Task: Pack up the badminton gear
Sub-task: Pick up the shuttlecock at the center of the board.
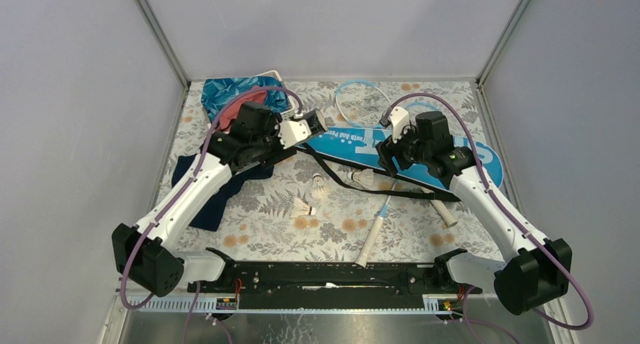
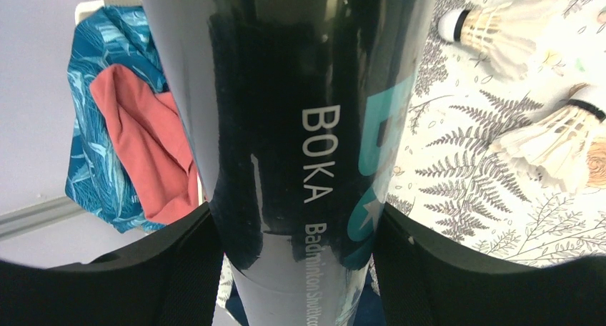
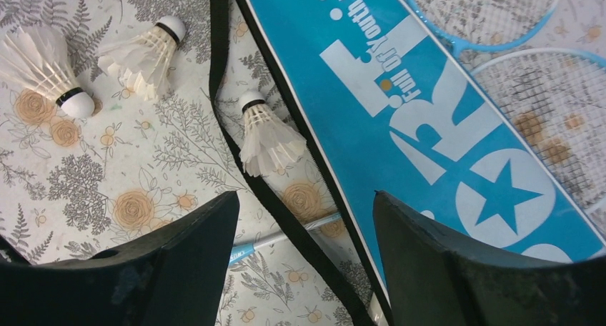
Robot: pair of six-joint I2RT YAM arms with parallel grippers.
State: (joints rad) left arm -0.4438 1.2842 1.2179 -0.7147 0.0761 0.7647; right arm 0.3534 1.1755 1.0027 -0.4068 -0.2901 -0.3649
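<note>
My left gripper (image 2: pixel 296 210) is shut on the long black tube (image 2: pixel 286 90), lettered "BOKA", at the table's left middle (image 1: pixel 281 149). My right gripper (image 3: pixel 306 197) is open above the bag's black strap (image 3: pixel 236 126) and holds nothing; in the top view it (image 1: pixel 387 157) hangs over the near edge of the blue bag (image 1: pixel 355 142). Three white shuttlecocks (image 3: pixel 264 136) (image 3: pixel 143 54) (image 3: pixel 43 68) lie loose on the floral cloth. Two light-blue rackets (image 1: pixel 362 102) (image 1: pixel 424 102) lie partly under the bag, their white handles (image 1: pixel 368 246) (image 1: pixel 445 213) towards me.
A white basket (image 1: pixel 270 77) with blue and red cloths (image 2: pixel 128 140) stands at the back left. A navy cloth (image 1: pixel 207 201) lies under my left arm. Grey walls close in the table on three sides.
</note>
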